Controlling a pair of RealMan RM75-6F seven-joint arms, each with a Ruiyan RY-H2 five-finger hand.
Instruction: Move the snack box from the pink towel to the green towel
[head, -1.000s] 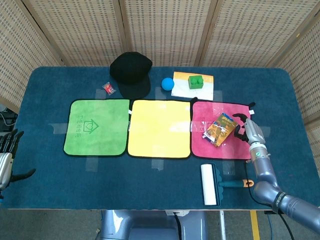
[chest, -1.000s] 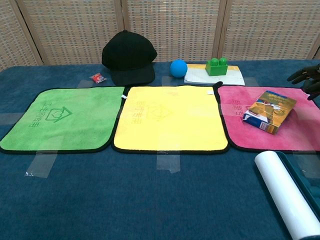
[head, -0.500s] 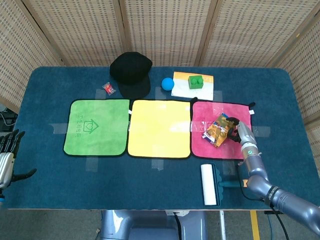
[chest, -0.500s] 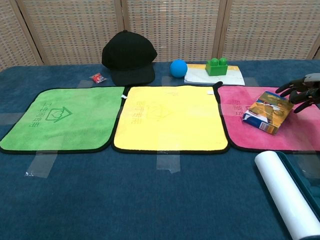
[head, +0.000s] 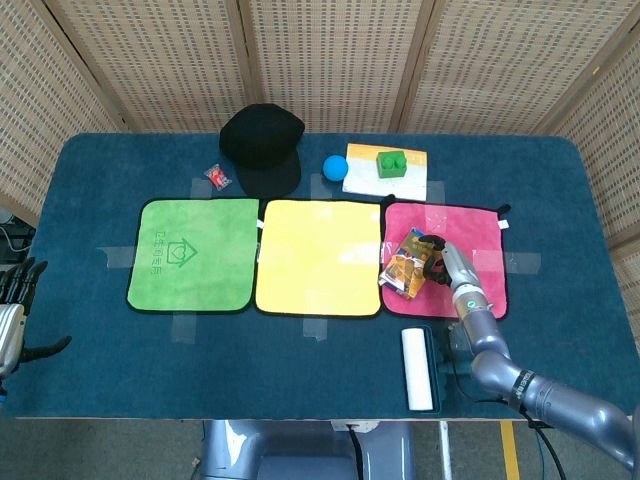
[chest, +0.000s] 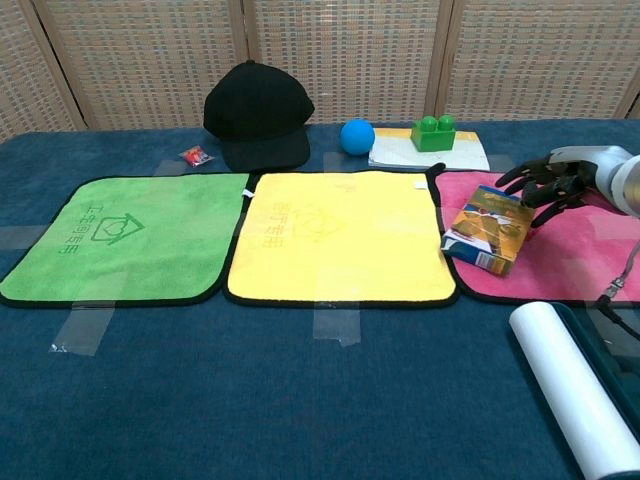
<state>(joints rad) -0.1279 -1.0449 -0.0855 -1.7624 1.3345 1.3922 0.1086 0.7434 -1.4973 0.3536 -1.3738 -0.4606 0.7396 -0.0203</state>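
Observation:
The orange and blue snack box (head: 406, 264) (chest: 489, 231) is over the left edge of the pink towel (head: 470, 225) (chest: 585, 255), tilted, its left end close to the yellow towel (head: 320, 255). My right hand (head: 438, 259) (chest: 550, 180) grips the box at its right end, dark fingers spread over its far edge. The green towel (head: 195, 255) (chest: 120, 235) lies bare at the far left of the row. My left hand (head: 14, 300) hangs off the table's left edge with fingers apart, holding nothing; the chest view does not show it.
A black cap (head: 262, 148), a blue ball (head: 334, 167), a green block (head: 390, 162) on a white pad and a small red wrapper (head: 218, 177) line the back. A white lint roller (head: 417, 368) (chest: 570, 395) in a teal tray lies in front of the pink towel.
My right hand came in from the right, reached the snack box and has carried it leftward from the middle of the pink towel to that towel's left edge. The left hand has stayed put.

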